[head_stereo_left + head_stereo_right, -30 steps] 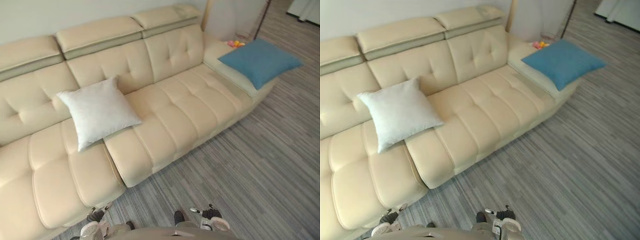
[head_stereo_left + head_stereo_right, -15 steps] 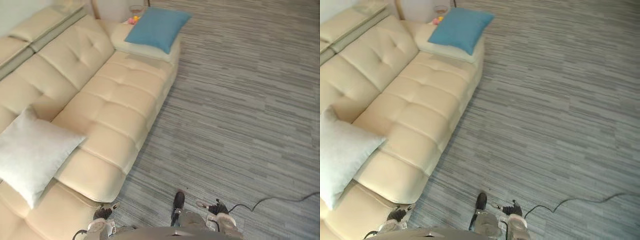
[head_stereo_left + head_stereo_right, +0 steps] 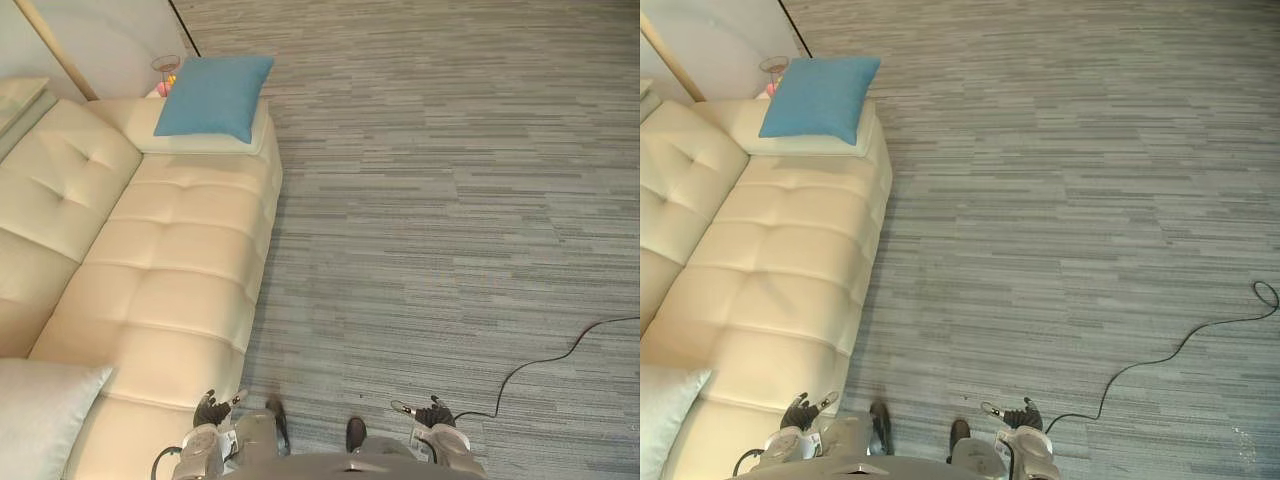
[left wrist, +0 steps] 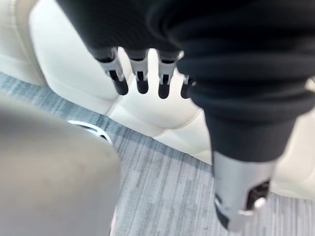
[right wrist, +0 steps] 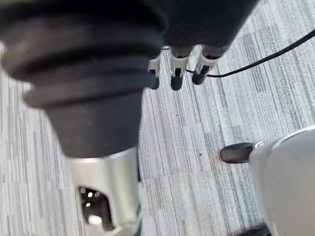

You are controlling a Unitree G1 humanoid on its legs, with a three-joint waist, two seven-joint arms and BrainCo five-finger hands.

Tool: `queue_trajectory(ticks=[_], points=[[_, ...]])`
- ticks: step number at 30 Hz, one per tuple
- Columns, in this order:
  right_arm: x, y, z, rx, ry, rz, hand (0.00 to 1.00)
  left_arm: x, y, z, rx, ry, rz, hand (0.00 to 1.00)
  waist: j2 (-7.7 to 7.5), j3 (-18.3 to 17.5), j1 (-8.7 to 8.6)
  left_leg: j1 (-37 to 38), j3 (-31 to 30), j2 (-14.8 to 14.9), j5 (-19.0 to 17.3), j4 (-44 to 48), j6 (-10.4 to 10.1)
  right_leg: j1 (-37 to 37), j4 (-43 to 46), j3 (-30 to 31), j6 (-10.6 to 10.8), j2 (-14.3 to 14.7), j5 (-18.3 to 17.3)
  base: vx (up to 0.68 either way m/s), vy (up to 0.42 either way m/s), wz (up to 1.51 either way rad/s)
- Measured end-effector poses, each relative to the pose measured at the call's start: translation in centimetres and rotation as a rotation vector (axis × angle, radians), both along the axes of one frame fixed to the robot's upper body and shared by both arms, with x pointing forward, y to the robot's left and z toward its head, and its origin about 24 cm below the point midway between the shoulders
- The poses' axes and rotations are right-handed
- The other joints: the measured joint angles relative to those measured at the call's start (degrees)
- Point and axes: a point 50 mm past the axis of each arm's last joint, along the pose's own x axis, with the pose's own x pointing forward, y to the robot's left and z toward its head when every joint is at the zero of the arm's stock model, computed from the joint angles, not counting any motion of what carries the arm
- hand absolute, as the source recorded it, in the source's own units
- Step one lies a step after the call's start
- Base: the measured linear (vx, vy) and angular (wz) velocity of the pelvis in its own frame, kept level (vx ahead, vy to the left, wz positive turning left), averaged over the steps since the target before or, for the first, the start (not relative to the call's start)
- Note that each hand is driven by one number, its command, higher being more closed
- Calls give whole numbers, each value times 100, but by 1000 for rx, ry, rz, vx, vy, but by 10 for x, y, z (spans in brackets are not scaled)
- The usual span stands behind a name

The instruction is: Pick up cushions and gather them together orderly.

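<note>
- Hanging straight and loose, the fingers [image 4: 141,83] of the left hand [image 3: 212,412] have nothing in them. Past them it's just the rounded front edge of the sofa [image 3: 170,270] and a strip of carpet [image 3: 450,200].
- Same deal on the other side: the right hand [image 3: 432,414] is low by the robot's side, fingers [image 5: 176,81] relaxed and straight, empty, with only carpet under them.
- The sofa's front edge runs away from the left hand toward the far end, so the whole left side is boxed in by cream seat cushions.
- Straight ahead and off to the right it's wide open carpet, loads of room to move.
- The white cushion [image 3: 40,415] is on the seat at the near end, to the left of the left hand, with just a corner of it in frame.
- The blue cushion [image 3: 213,95] lies flat on the armrest [image 3: 140,140] at the far end, close to the wall panel [image 3: 100,40]. It's well apart from the white one, with a long stretch of bare seat between them.
- Compared with half a second ago, the whole picture has swung round to the right, so that's the camera turning, not the cushions. Both sit where they did on the sofa. The white one has mostly slid out of frame, and part of the backrest is still in view along the left side.
</note>
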Motion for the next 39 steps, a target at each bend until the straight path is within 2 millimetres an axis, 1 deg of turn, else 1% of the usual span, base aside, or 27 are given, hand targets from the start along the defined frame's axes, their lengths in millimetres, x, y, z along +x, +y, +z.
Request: queue_trajectory(ticks=[1,2,4,5,6,7,8,9,10,11,13,15,17,19,21,22,23,24,26,27,29,30,31,33,35,37,39], points=[[1,0,0,-1,-3,2,0,0,0,0,0,-2,0,0,4,-1,27,-46,-63,-5,66,-141,-30,26,0,80,31,9,-51,451,326,-82],[2,1,1,0,-7,4,0,2,0,1,1,-6,0,0,-24,-20,115,-54,-242,-46,600,-224,25,131,0,328,109,-6,-183,410,300,-67],[2,2,0,3,-5,4,0,1,2,0,6,-2,-2,0,-56,-105,142,-47,-274,-162,826,-143,183,148,4,488,207,-97,-286,456,328,-61],[-2,8,-3,23,7,0,0,1,8,1,22,-1,-3,0,-323,-218,106,-174,-145,-410,473,339,459,124,242,609,371,-407,-541,665,423,-61],[-7,14,-5,39,18,-4,0,1,11,1,32,0,-3,0,-450,-277,122,-102,109,-547,193,499,555,-163,932,720,583,-585,-743,662,405,-63],[-6,15,-5,42,17,-2,0,1,11,1,31,2,-2,0,-453,-274,141,-30,201,-551,124,549,636,-303,1284,777,648,-619,-778,449,251,-63],[-5,18,-6,51,21,5,0,0,10,0,33,9,-1,0,-444,-262,165,178,386,-564,2,567,714,-601,2143,899,926,-646,-794,325,183,-57],[-4,22,-8,61,29,13,0,-1,12,0,40,17,-5,0,-429,-231,130,431,489,-586,-44,587,762,-914,3137,917,1374,-674,-643,394,192,-47],[-1,22,-6,54,19,29,0,-4,12,-1,50,32,-22,0,-403,-211,32,708,528,-589,-36,626,801,-1162,4013,832,1676,-693,-468,499,188,-19],[2,22,-5,47,15,45,0,-6,12,-2,56,41,-36,0,-377,-194,-28,963,524,-590,-61,592,841,-1245,4456,644,1616,-697,-481,425,121,-4],[7,21,-3,37,6,64,0,-5,11,-2,61,50,-66,0,-283,-99,-95,1887,526,-630,-74,-154,861,-1540,4879,-379,772,-862,-843,477,64,-9],[12,22,-2,36,-5,69,0,-2,11,-2,61,45,-70,0,-278,-63,-151,2243,533,-593,-73,-477,859,-1762,4313,-965,468,-883,-1045,403,-9,-3],[18,20,1,30,-20,72,0,2,10,-1,60,37,-73,0,-254,-28,-212,2411,533,-521,-73,-596,859,-2033,3271,-1194,361,-750,-951,353,-76,3],[23,16,4,17,-32,74,0,7,10,0,61,28,-77,0,-219,158,-286,2738,508,-394,-80,-775,848,-2240,1927,-1087,291,-544,-304,454,-172,13],[23,17,3,25,-35,63,0,5,12,0,65,38,-74,0,-368,222,-391,3016,356,-437,-133,-904,748,-2345,705,-697,504,-541,545,403,-213,33],[20,17,2,29,-28,50,0,2,14,-1,69,44,-72,0,-461,226,-409,3086,269,-481,-208,-895,619,-2358,512,-531,511,-589,689,491,-293,32],[16,13,1,26,-18,33,0,-4,14,-4,61,65,-57,0,-530,211,-397,3369,73,-422,-402,-827,324,-2340,702,-395,342,-569,1478,498,-310,17],[16,12,1,26,-21,25,0,-6,10,-5,48,71,-49,0,-452,205,-397,3403,5,-331,-433,-751,292,-2380,927,-426,244,-538,1563,459,-312,10],[15,3,3,14,-27,-13,0,-7,-3,-6,13,73,-32,0,-105,158,-374,3033,-309,76,-293,216,203,-2374,1408,-676,60,-306,927,441,-302,9],[15,2,3,15,-29,-21,0,-6,-4,-6,10,71,-27,0,-60,158,-367,2853,-414,171,-164,665,140,-2304,1474,-728,14,-255,796,450,-295,18],[12,4,2,21,-23,-19,0,-4,-1,-5,8,56,3,0,-7,168,-377,2061,-817,440,727,2596,-259,-1848,1528,-865,-77,-157,431,452,-252,23],[10,5,1,22,-19,-17,0,-3,-1,-4,9,49,8,0,-1,170,-354,1842,-848,513,747,3156,-305,-1710,1509,-884,-134,-124,369,460,-186,8],[6,5,-1,23,-7,-19,0,0,0,-2,11,30,11,0,12,183,-251,1386,-659,648,562,4150,-211,-1317,1398,-880,-251,-49,189,354,-116,-2],[3,4,-2,23,7,-23,0,2,0,0,13,19,10,0,0,201,-160,848,-239,659,138,4493,-27,-663,998,-865,-231,-22,49,458,-83,4],[1,4,-3,28,24,-28,0,0,1,-1,13,22,13,0,20,191,-109,491,209,626,-171,3950,100,-237,649,-857,-201,-33,31,409,8,2],[1,5,-4,39,22,-37,0,2,0,0,5,12,25,0,19,190,-55,276,453,416,-300,2428,188,79,385,-841,-132,-93,-11,309,63,-6],[0,4,-4,43,21,-48,0,2,0,0,4,9,26,0,34,177,5,306,492,29,142,168,91,318,195,-815,54,-212,-128,354,152,-10]])
